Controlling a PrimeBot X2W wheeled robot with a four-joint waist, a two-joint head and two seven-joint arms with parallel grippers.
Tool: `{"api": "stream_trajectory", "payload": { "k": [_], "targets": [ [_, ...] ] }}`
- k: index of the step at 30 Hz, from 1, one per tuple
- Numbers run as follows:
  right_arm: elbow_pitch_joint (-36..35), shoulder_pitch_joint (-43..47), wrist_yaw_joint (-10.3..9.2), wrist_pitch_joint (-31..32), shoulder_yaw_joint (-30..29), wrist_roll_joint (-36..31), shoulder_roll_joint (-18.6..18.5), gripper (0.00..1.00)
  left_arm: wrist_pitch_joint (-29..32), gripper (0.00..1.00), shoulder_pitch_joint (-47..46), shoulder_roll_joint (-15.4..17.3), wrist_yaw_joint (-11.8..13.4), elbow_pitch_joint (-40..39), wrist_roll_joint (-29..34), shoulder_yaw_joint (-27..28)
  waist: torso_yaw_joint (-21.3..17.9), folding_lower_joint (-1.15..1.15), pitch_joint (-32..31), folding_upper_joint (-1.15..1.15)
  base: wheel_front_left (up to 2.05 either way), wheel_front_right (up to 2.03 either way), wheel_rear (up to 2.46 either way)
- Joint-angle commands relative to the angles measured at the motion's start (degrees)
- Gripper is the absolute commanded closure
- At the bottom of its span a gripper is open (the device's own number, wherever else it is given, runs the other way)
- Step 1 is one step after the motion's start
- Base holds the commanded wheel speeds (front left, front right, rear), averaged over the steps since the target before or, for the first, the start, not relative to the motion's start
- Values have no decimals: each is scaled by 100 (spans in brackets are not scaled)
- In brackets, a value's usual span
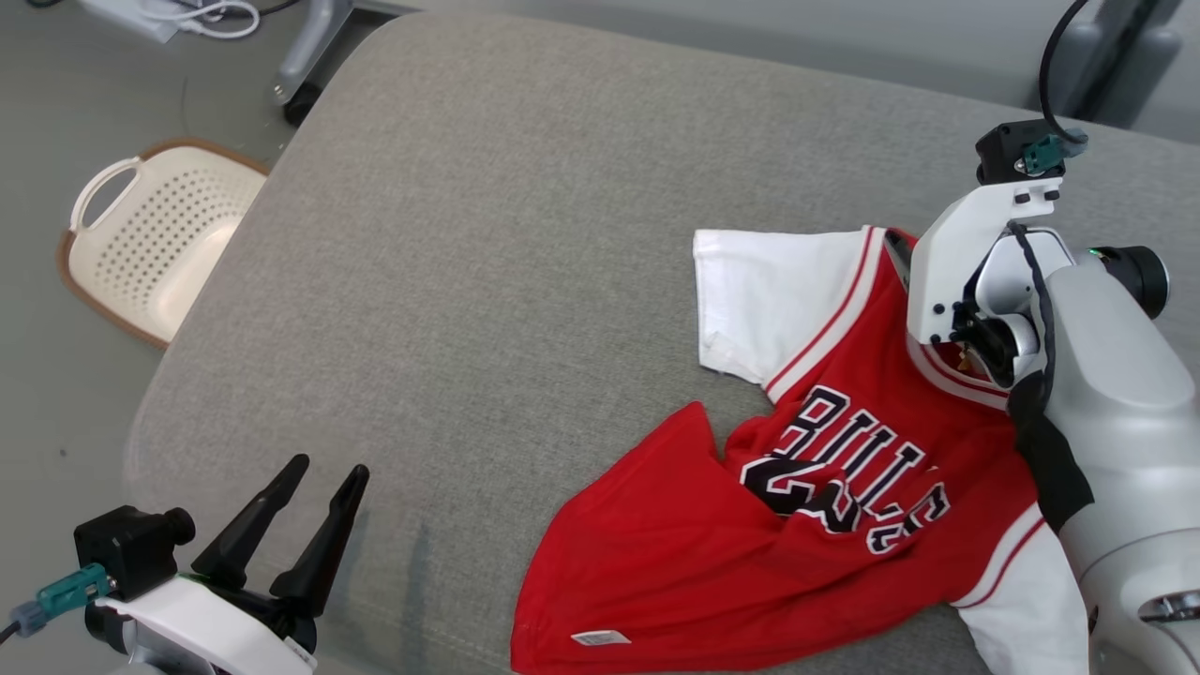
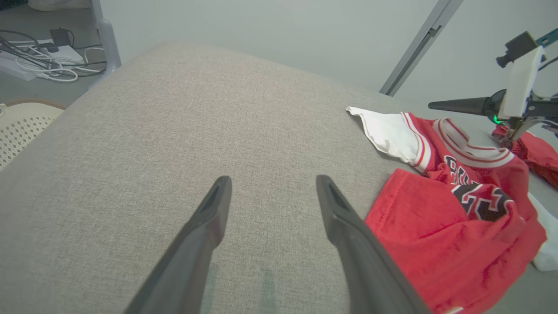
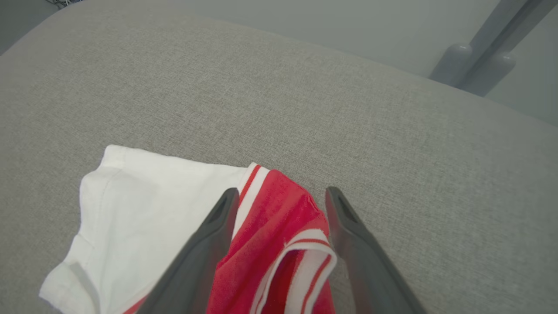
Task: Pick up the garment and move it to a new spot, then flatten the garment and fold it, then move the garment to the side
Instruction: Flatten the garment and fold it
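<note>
Red-and-white basketball jersey (image 1: 712, 562) lies crumpled on right side of grey fabric cushion (image 1: 469, 234). R gripper (image 3: 282, 192), fingers wide, has its collar edge between them, holding nothing. L gripper (image 1: 328, 466), fingers also wide, is well apart to jersey's left; R arm is nearer.

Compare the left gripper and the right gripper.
The left gripper hovers over bare grey cushion; the right gripper straddles the collar edge of the red jersey. The left gripper is apart from the jersey; the right gripper is at it. Both stand open, gripping nothing.
</note>
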Motion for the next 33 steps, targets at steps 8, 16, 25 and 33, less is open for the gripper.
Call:
{"api": "stream_trajectory", "payload": {
  "k": [8,16,25,33],
  "targets": [
    [724,-432,-1,498,-612,-388,4,0,-148,0,-286,-165,-244,378,97,121,303,0,255,0,0,0,0],
    [911,-463,-1,277,-673,-543,34,100,-191,0,-313,-302,-340,421,292,230,323,0,222,0,0,0,0],
    [868,-573,-1,-620,-578,-427,28,100,-200,0,-184,-454,-395,418,552,501,233,0,120,0,0,0,0],
    [764,-472,0,-1330,-1190,-787,-87,100,-196,0,88,-712,-433,308,928,895,-28,0,56,0,0,0,0]
  ]
}}
